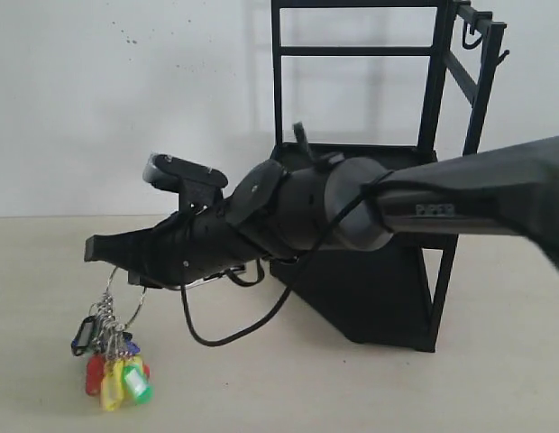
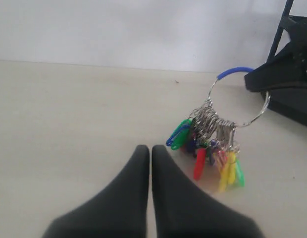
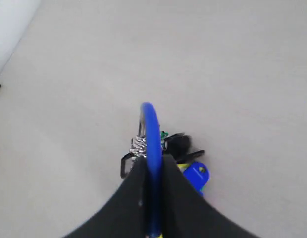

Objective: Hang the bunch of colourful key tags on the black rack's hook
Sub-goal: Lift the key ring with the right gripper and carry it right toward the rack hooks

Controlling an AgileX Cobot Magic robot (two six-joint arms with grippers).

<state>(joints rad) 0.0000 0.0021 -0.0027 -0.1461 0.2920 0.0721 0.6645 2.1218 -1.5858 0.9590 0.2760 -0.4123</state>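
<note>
While my right fingers (image 3: 136, 198) clamp the key tag bunch (image 1: 115, 368), any swing could miss the hook (image 1: 503, 57) at two o'clock.

A pale beige table (image 1: 424, 397) is filling the whole lower scene and meeting a white wall behind it. A tall black rack (image 1: 374, 307) is standing directly on the table, with its dark base resting flat on the surface. In the exterior view, left of the rack and well apart from it, a colourful key tag bunch (image 1: 113, 365) is hanging low over the table. Whether its lowest tags are touching the surface is unclear.
</note>
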